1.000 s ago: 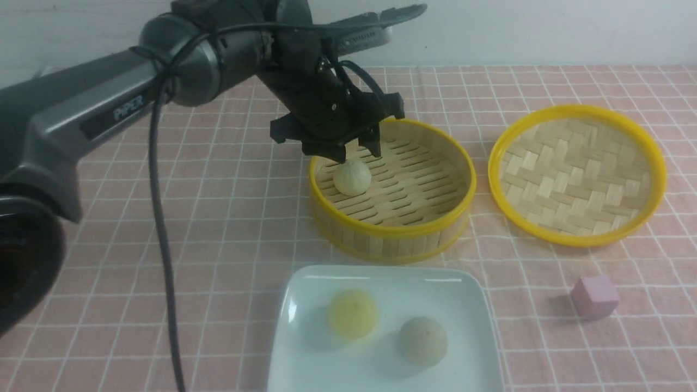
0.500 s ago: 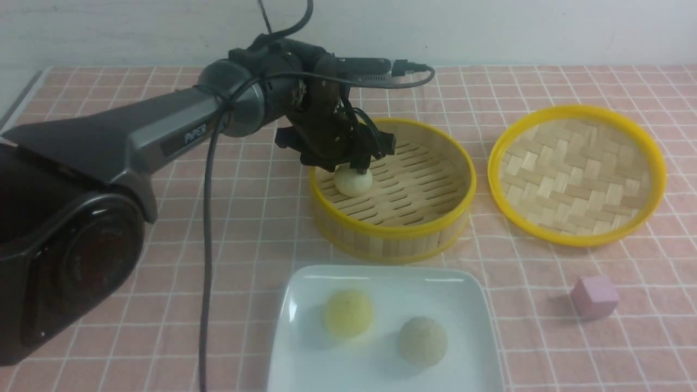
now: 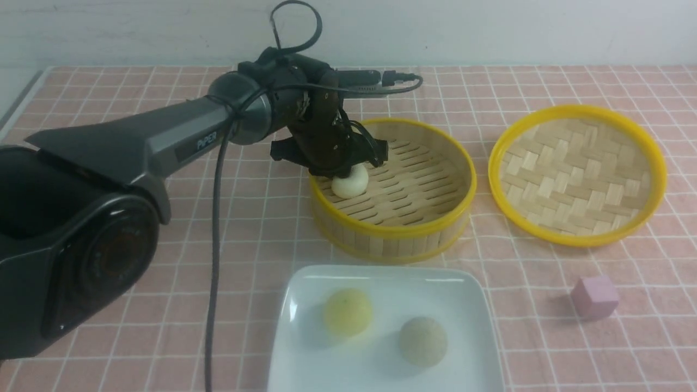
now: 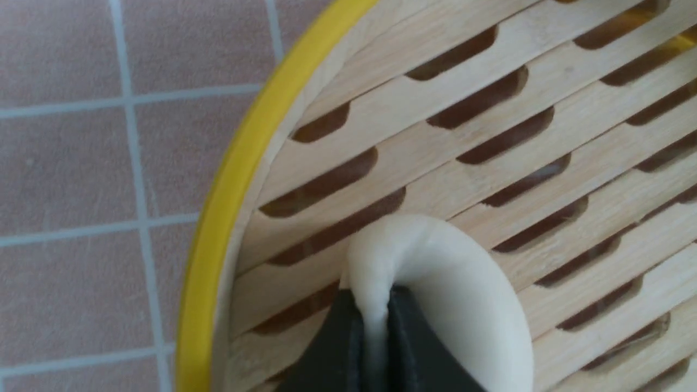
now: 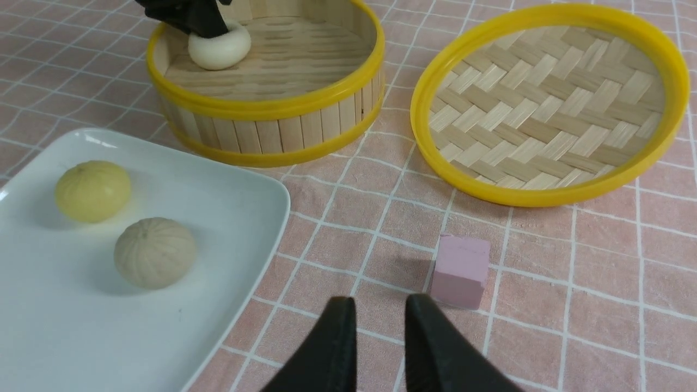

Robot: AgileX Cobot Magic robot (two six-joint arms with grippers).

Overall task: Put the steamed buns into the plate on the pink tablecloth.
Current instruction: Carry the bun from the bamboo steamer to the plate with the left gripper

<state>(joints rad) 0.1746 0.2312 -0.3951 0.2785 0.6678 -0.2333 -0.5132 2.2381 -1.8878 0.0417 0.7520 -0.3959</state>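
Dough of the last steamed bun (image 3: 351, 184) is pinched by the left tool (image 4: 374, 316) inside the steamer (image 3: 392, 239), upper centre, for lifting; two buns (image 3: 347, 311) are held by the plate (image 3: 381, 286), lower centre.

Yellowish bun (image 3: 347, 311), grey bun (image 3: 422, 341) on plate (image 3: 381, 277) (pale bun (image 3: 349, 184), seemingly squashed, in steamer (image 3: 392, 242)).

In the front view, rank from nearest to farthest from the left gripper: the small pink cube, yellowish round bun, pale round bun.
1. Pale round bun, pinched by the left gripper.
2. Yellowish round bun, on the white plate.
3. Small pink cube, far right.
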